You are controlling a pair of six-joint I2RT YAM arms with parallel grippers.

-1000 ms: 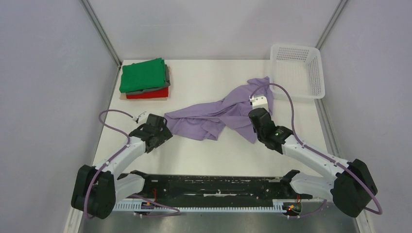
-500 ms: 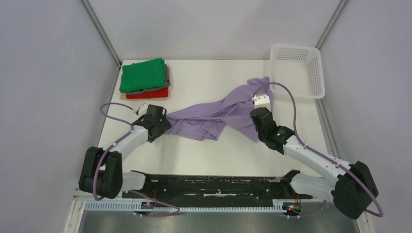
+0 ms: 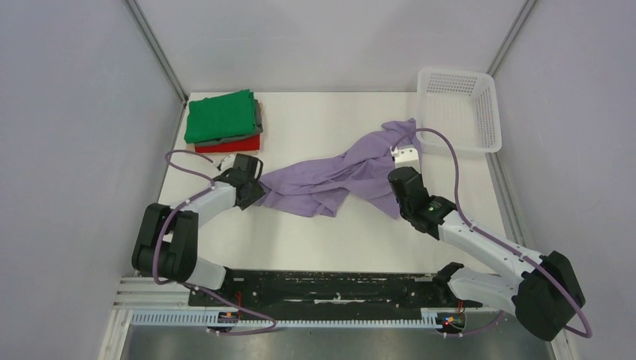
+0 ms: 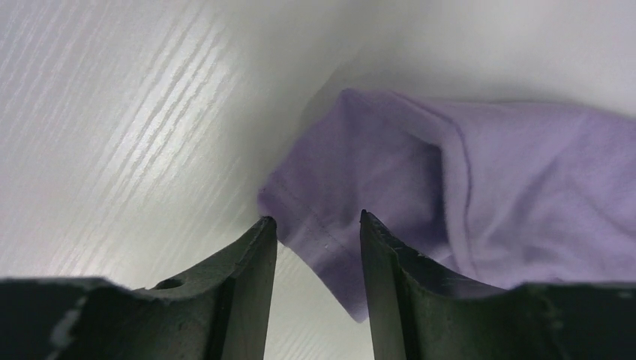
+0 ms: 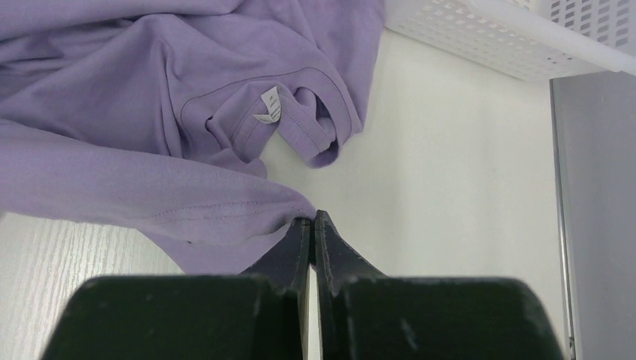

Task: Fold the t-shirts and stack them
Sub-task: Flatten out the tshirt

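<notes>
Jaws apart, the left gripper (image 4: 316,219) has moved in so a corner of the lavender t-shirt (image 4: 480,180) lies between its fingers (image 4: 240,292), while the right gripper (image 5: 312,219) clamps the opposite hem, a likely prelude to spreading.

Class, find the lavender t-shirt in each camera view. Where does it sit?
Top external: lavender t-shirt crumpled at the table's centre.
Left wrist: right half, its corner between the left pincer fingers.
Right wrist: upper left.
Shared landmark: white table.
</notes>
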